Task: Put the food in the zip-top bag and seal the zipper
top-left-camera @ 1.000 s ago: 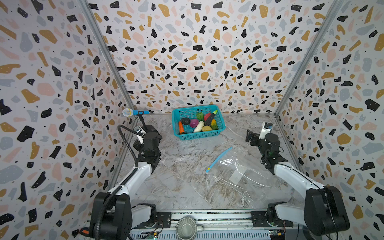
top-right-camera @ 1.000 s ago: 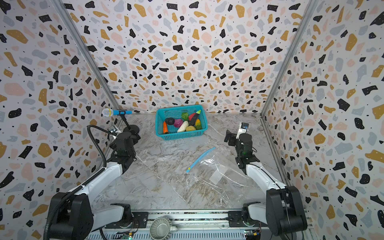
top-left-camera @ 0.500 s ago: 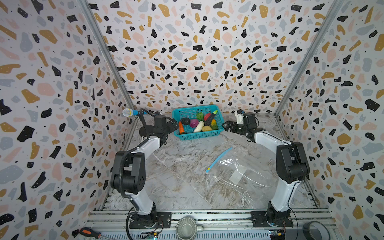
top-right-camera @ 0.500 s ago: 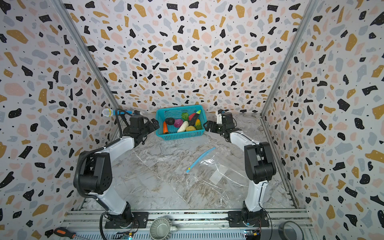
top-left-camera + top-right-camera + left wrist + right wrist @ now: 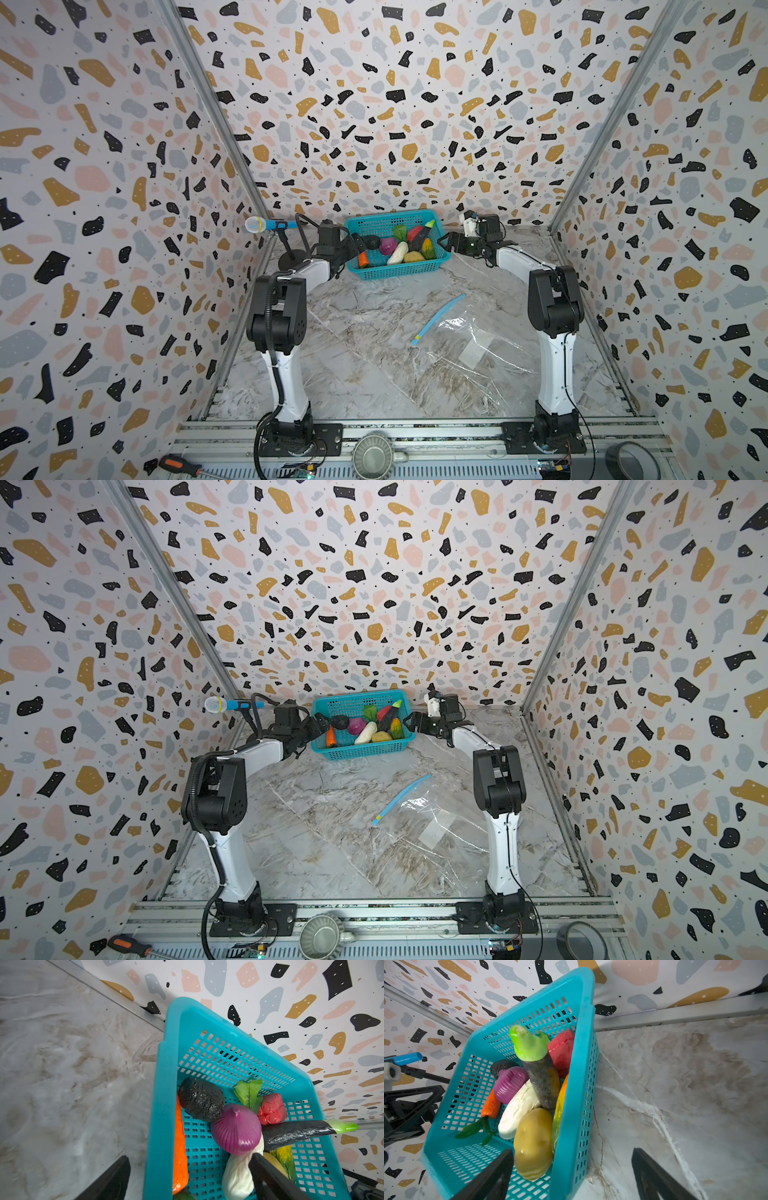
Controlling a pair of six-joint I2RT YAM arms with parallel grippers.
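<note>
1. No food [image 5: 399, 248] has been bagged: all of it is seen in the basket [image 5: 390, 217] at the far centre.
2. The bag [image 5: 478, 349] is laid flat and empty at the near right, well apart from the basket. Filling it and sealing the zipper [image 5: 438, 318] are left to be done.
3. The left arm is stretched far, and the left gripper [image 5: 355, 248] is held open astride the basket's left wall, with nothing gripped.
4. The right arm is stretched likewise, and the right gripper [image 5: 451, 245] is held open astride the right wall, with nothing gripped.
</note>
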